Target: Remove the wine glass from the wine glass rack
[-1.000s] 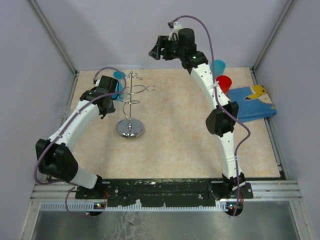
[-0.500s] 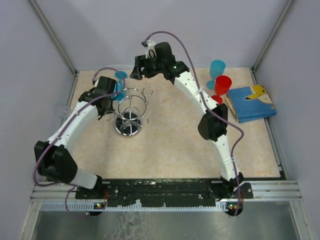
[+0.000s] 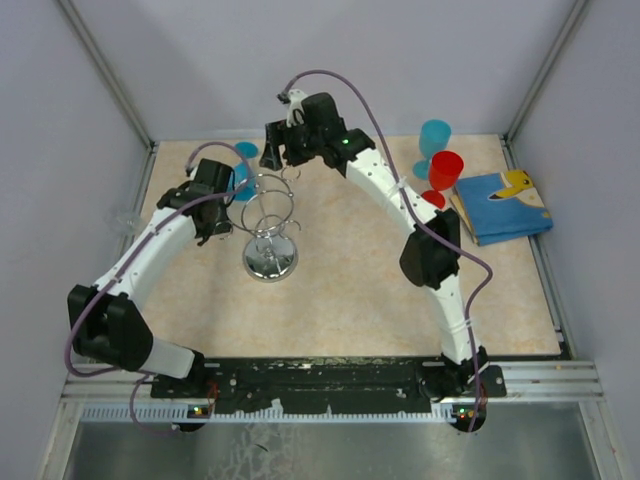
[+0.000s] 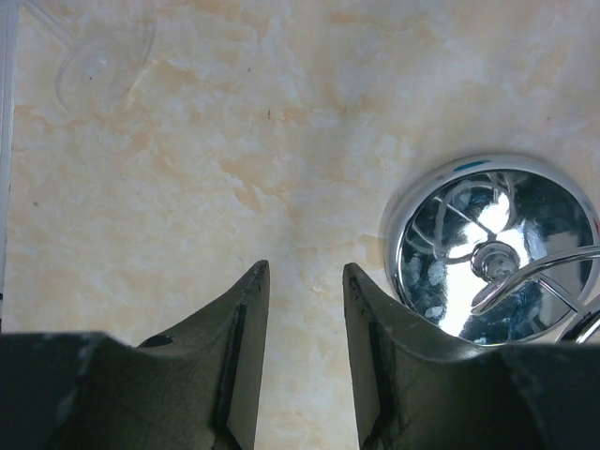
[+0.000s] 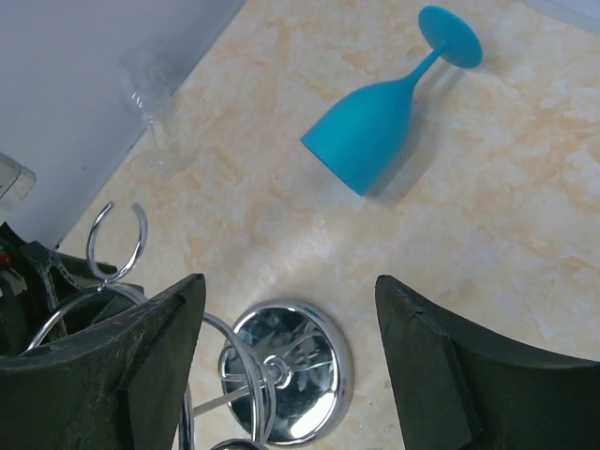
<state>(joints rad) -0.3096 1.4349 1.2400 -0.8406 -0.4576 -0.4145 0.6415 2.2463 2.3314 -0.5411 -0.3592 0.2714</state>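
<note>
The wine glass rack (image 3: 268, 215), a shiny wire stand on a round chrome base (image 3: 270, 262), leans toward the near side left of centre. Nothing shows hanging in its looped arms. A blue wine glass (image 3: 243, 158) lies on its side on the table behind the rack, plain in the right wrist view (image 5: 370, 141). My left gripper (image 3: 225, 200) hovers just left of the rack, open, with bare table between its fingers (image 4: 305, 272) and the rack's base (image 4: 497, 248) to its right. My right gripper (image 3: 275, 150) hangs wide open over the rack (image 5: 291, 281), with the base (image 5: 291, 370) below it.
A clear wine glass (image 3: 125, 218) stands by the left wall, also in the wrist views (image 4: 98, 70) (image 5: 148, 80). A red goblet (image 3: 447, 170) and a blue goblet (image 3: 434, 135) stand upright at the back right, beside a blue book (image 3: 510, 205).
The right arm has swung down and left from the back wall to above the rack. The rack has tipped from upright and its base has slid slightly nearer and right.
</note>
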